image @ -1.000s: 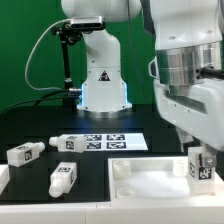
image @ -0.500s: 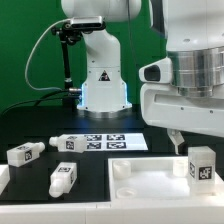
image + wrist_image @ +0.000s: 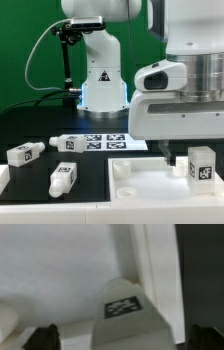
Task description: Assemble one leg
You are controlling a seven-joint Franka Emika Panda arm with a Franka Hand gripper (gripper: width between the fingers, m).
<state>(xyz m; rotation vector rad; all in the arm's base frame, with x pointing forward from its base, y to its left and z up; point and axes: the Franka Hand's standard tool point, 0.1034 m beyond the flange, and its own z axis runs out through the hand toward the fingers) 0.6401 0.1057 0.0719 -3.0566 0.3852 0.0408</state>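
Note:
One leg [image 3: 201, 165], a chunky white post with a tag, stands upright on the large flat white square piece [image 3: 140, 176] at the exterior view's right. My gripper [image 3: 168, 148] hangs just above and to the exterior view's left of it; one finger shows there. In the wrist view the gripper [image 3: 125, 339] is open. Its dark fingertips [image 3: 45, 337] stand far apart on either side of the leg [image 3: 124, 308] without touching it. Three more legs lie on the black table: the first [image 3: 24, 153], the second [image 3: 68, 142] and the third [image 3: 63, 179].
The marker board [image 3: 110, 142] lies flat behind the square piece. The arm's base [image 3: 103, 88] stands at the back, with a dark cable stand [image 3: 66, 60] beside it. The square piece's rimmed edge shows in the wrist view [image 3: 155, 263].
My gripper has opened wider and turned. The leg stays standing on the square piece. The other legs have not moved.

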